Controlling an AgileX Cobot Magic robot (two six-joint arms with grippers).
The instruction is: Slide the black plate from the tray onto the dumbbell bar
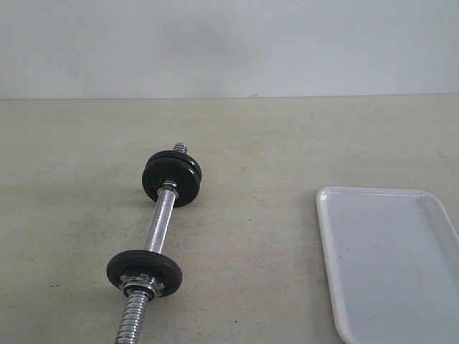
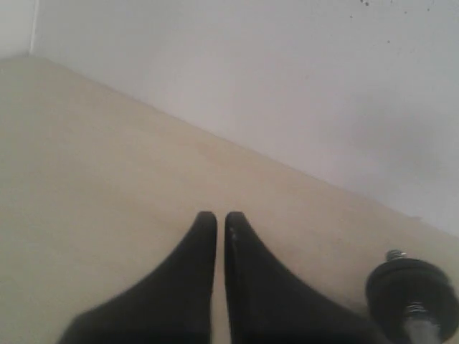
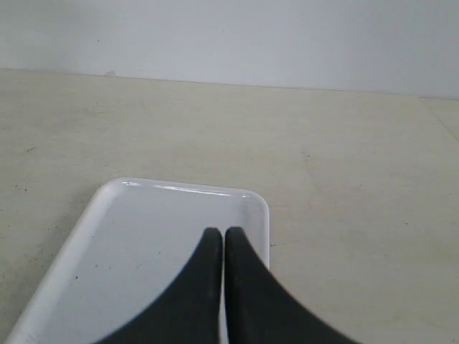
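Note:
The dumbbell bar (image 1: 159,228) lies on the table left of centre, its chrome rod running from near to far. Two black discs (image 1: 172,176) sit stacked at its far end, and one black plate (image 1: 144,270) sits near its front end behind a silver nut. The white tray (image 1: 391,265) at the right shows nothing on it. In the left wrist view my left gripper (image 2: 221,216) is shut and holds nothing, with the bar's far discs (image 2: 412,295) off to one side. My right gripper (image 3: 221,232) is shut over the bare tray (image 3: 143,236). Neither gripper shows in the exterior view.
A pale wall (image 1: 229,43) closes off the far edge of the beige table (image 1: 272,143). The tray runs past the right and bottom edges of the exterior view.

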